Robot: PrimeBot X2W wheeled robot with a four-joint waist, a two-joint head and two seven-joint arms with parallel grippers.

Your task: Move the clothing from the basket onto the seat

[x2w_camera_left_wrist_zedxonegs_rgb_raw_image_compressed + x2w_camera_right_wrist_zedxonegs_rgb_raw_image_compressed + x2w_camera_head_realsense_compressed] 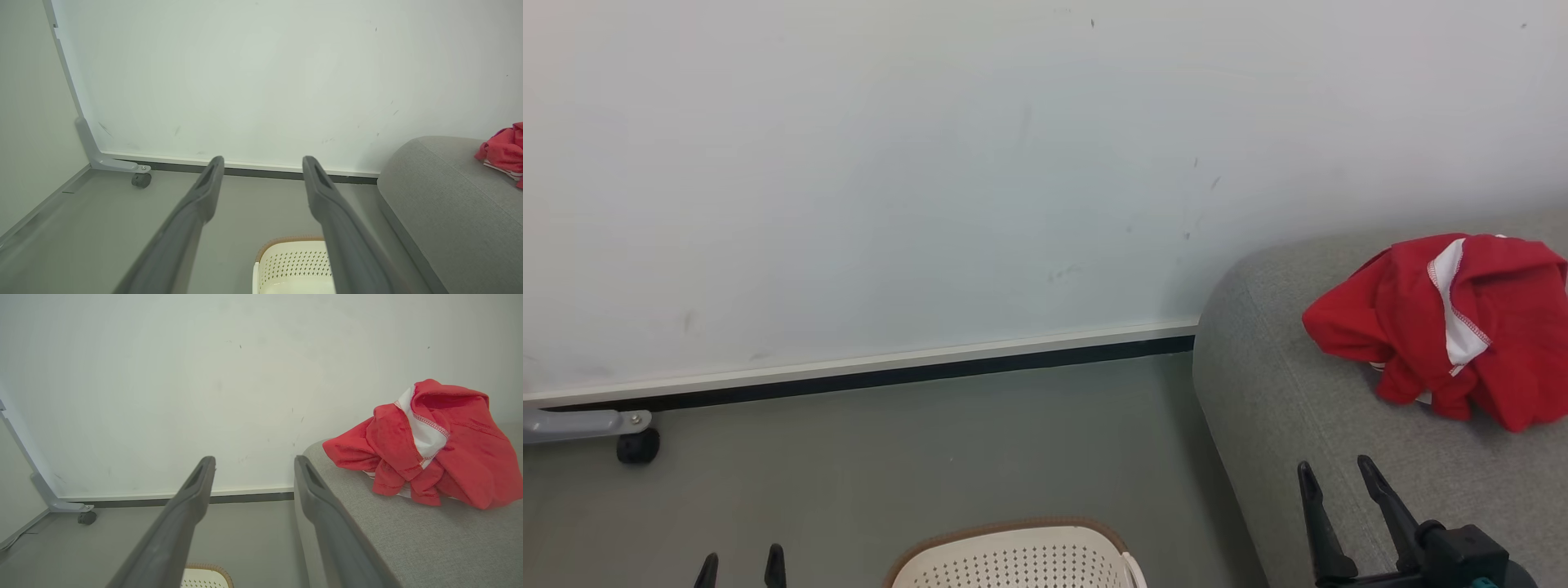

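The red clothing [1388,327] lies heaped on the grey sofa [1282,408] — that step looks done — so, with both my jaws wide and empty, I'd next check the basket [1013,525] beside the sofa for more.

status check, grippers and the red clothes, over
Left gripper open, empty; right gripper open, empty. Clothing heaped on the sofa, touching neither. Basket on the floor, nothing blocking.
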